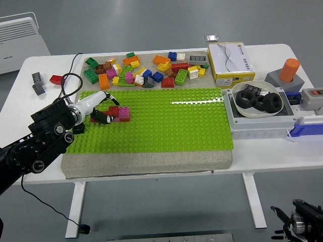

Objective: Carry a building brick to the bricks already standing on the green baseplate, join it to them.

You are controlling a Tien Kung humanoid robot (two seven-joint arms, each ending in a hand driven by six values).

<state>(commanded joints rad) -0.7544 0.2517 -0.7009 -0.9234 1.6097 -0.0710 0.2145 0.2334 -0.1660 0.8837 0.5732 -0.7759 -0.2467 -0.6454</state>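
- The scene is lit brightly and evenly from above; no part of the white table (151,156) is left dim.
- A streak of white glare is seen on the green baseplate (166,131), near its far right corner.
- Only soft, short shadows are cast beside the loose bricks (146,70) and under the table's near edge.
- The left arm (35,146) is rendered as a dark mass in which little detail can be made out.
- Focus is held across the frame; slight bowing is seen toward the edges.
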